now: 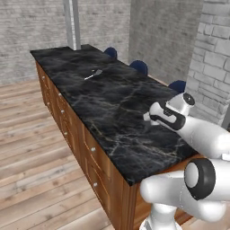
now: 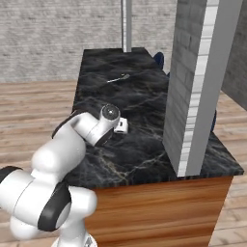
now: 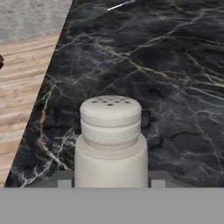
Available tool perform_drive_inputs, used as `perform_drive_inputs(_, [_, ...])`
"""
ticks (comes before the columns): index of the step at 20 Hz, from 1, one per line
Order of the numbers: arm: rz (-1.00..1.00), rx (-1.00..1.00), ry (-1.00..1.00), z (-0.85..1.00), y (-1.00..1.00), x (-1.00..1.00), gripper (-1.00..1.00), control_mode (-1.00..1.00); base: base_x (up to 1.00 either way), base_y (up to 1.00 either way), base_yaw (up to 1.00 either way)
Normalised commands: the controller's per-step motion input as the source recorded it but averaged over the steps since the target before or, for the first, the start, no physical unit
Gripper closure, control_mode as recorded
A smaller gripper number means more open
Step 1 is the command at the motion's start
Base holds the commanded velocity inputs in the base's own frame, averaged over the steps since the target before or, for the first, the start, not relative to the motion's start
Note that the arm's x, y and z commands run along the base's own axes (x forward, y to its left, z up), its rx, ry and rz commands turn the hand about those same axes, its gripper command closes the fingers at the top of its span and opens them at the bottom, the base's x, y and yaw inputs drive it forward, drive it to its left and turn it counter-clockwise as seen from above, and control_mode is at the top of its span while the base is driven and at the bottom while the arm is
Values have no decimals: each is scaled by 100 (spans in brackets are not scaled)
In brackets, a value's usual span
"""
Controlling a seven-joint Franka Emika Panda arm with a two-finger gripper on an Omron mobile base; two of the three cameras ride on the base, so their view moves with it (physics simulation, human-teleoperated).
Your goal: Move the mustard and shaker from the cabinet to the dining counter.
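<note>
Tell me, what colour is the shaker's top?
Pale grey-white, dotted with small dark holes; the shaker shows best in the hand view.

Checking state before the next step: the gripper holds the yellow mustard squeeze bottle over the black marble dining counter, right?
Not the mustard. The hand view shows a pale grey cylindrical shaker with a perforated narrower cap between the fingertips of the gripper. The rest stands: it is over the black marble dining counter.

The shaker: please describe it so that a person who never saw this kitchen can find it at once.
Find the long black marble counter with pale veins. Above its near end, the claw holds the shaker between its fingers. It is a small pale cylinder with a narrower ridged cap full of holes, unlike the flat utensil lying farther away.
</note>
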Motion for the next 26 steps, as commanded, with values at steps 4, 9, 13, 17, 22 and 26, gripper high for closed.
perform_drive_inputs(4, [21,0,-23,-43,-36,5,100,-100,0,0,0])
perform_drive_inputs(9, [24,0,-33,-34,-33,0,100,-100,0,0,0])
perform_drive_inputs(13, [19,0,-18,-22,-11,0,100,-100,0,0,0])
perform_drive_inputs(17, [12,0,-11,-24,-10,0,100,-100,0,0,0])
perform_drive_inputs(22, [3,0,0,-13,-16,0,100,-100,0,0,0])
perform_drive_inputs(26, [0,0,1,-7,-10,0,100,-100,0,0,0])
